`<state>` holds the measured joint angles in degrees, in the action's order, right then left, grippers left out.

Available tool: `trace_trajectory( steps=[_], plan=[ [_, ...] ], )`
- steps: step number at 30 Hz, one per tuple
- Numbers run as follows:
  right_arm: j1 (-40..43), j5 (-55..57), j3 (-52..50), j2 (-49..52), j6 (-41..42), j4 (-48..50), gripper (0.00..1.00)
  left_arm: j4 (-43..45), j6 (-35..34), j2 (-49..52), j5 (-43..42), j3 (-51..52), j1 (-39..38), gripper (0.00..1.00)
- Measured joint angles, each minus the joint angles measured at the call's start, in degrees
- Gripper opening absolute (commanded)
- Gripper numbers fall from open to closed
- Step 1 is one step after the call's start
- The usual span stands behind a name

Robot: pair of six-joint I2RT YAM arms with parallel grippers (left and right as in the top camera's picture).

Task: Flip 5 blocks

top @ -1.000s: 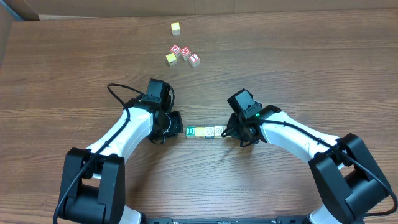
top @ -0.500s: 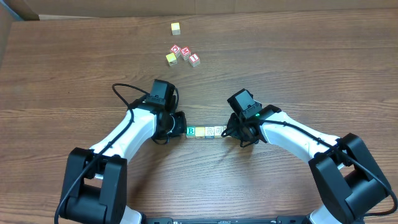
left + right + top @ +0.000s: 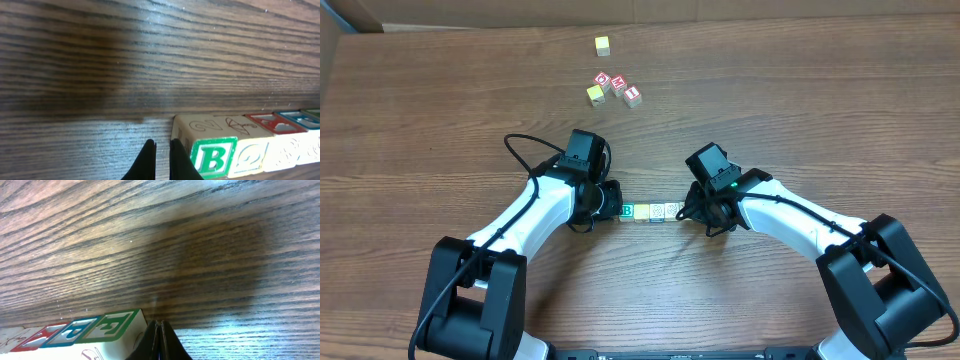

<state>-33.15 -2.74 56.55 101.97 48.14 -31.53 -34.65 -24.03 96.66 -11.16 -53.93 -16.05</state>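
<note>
The blocks (image 3: 651, 211) lie in a tight row at the table's middle, a green "B" cube (image 3: 627, 211) at the left end. My left gripper (image 3: 611, 206) is shut and empty, right at that end. In the left wrist view its fingertips (image 3: 162, 150) show only a thin slit, and the right-hand finger (image 3: 181, 161) is against the "B" cube (image 3: 215, 157). My right gripper (image 3: 691, 213) is shut and empty at the row's right end. In the right wrist view its fingertips (image 3: 159, 331) are pressed together beside a cube with a green "E" top (image 3: 112, 325).
A cluster of red-faced cubes (image 3: 618, 85) with a yellow cube (image 3: 595, 94) lies at the back of the table. Another yellow cube (image 3: 603, 45) sits alone farther back. The table's far edge (image 3: 620, 18) runs along the top.
My left arm has slid to the right until its gripper reaches the "B" end of the row. The right arm and the blocks have not moved.
</note>
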Motion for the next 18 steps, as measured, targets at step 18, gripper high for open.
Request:
trace_trajectory(
  steps=[18],
  plan=[
    [0.0,0.0,0.0,0.0,-0.13,-0.02,0.04,1.51,-0.46,0.0,0.26,0.35,-0.48,0.04]
  ],
)
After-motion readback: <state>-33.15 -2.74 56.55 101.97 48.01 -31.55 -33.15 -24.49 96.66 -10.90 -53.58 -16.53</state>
